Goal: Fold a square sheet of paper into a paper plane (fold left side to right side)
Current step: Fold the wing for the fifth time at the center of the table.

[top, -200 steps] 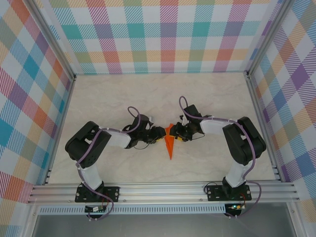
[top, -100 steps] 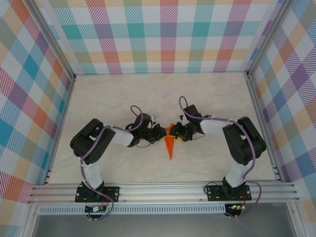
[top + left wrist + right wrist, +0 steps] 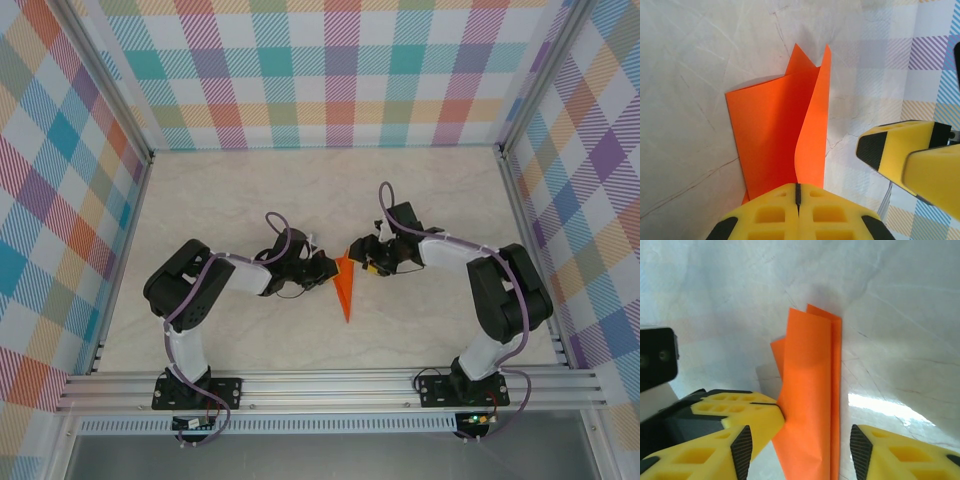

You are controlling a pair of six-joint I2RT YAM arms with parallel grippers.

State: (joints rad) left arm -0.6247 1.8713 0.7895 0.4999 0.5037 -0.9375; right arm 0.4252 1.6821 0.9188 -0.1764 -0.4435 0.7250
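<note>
Around the middle of the tabletop [image 3: 230,190], a touch closer to the near edge than the far one, sits the paper plane [image 3: 345,292]. It's a skinny orange dart with its sharp tip aimed at the near edge and the wide end toward the far edge. Both arms are bent inward and meet at that wide end. The left gripper [image 3: 327,270] comes in from the left side and the right gripper [image 3: 357,258] from the right, so they're nearly nose to nose. From the left wrist camera, the left gripper [image 3: 797,205] has its yellow fingers pressed flat together with just a thin seam showing. One flap of the paper plane [image 3: 775,135] curls up off the table and runs straight into that seam, so it looks pinched on the flap. The rest of the paper lies flatter on the marble-looking surface, with a pointed corner poking out at the far end. From the right wrist camera, the right gripper [image 3: 800,455] is spread apart. Its two fingers [image 3: 880,450] sit either side of the layered paper without squeezing it, and the paper runs up between them. You can also see a yellow finger of the left gripper touching the paper's edge just beside the right gripper's own finger. Bright checked walls [image 3: 340,70] box in the table on three sides.
</note>
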